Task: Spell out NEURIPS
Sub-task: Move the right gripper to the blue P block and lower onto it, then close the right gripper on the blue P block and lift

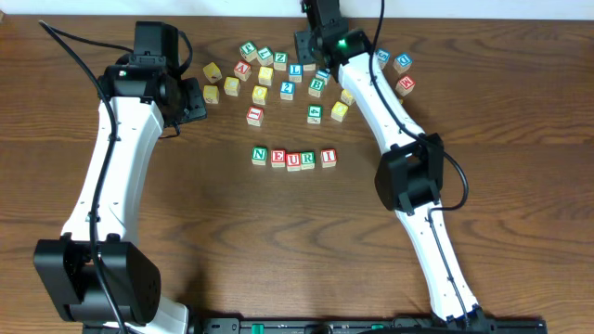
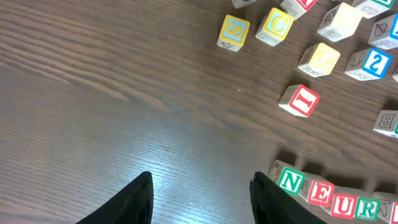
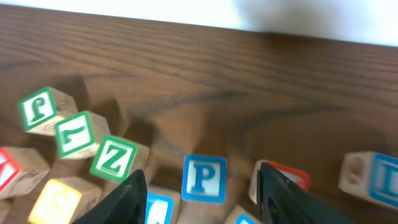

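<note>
L gripper (image 2: 202, 200) hangs over bare table (image 2: 93, 93) left of the row, fingers part-open and holding nothing. I judge it is parked there to stay clear of placed cubes. NEURI row (image 1: 293, 159) sits mid-table, cubes side by side, with space right of the I cube (image 1: 328, 157) free for P and S. R gripper (image 3: 202, 196) is over the loose cubes (image 1: 265, 75) at the far edge. Its fingers stand apart above the P cube (image 3: 204, 178) and do not grip it yet. I judge this the next pick.

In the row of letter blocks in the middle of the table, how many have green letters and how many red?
Green letter (N block, R block): 2
Red letter (E block, U block, I block): 3
Total: 5
</note>
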`<action>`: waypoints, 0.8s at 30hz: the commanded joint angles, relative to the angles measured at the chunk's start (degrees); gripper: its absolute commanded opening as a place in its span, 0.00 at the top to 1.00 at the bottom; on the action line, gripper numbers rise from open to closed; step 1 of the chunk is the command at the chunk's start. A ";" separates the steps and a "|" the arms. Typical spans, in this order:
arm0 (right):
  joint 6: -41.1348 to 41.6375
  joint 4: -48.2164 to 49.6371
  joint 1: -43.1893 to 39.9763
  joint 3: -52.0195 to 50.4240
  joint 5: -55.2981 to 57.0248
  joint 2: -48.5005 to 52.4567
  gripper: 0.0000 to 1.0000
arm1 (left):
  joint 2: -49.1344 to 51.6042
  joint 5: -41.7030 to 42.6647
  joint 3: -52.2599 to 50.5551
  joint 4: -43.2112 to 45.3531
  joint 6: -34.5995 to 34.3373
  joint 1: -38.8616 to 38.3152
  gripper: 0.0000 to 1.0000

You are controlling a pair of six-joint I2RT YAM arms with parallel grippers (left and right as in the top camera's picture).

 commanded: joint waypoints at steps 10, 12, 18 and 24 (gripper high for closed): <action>0.76 6.38 1.57 0.37 5.01 4.31 0.53 | 0.63 -0.31 0.35 -0.70 0.92 0.13 0.50; 1.40 6.60 1.55 0.35 6.75 4.31 0.53 | 0.63 -0.31 0.35 -0.70 0.92 0.13 0.50; 2.69 8.96 1.46 -1.62 7.78 4.31 0.51 | 0.63 -0.31 0.35 -0.70 0.92 0.13 0.50; 4.24 10.51 1.51 -4.15 8.41 4.31 0.52 | 0.63 -0.31 0.35 -0.70 0.92 0.13 0.50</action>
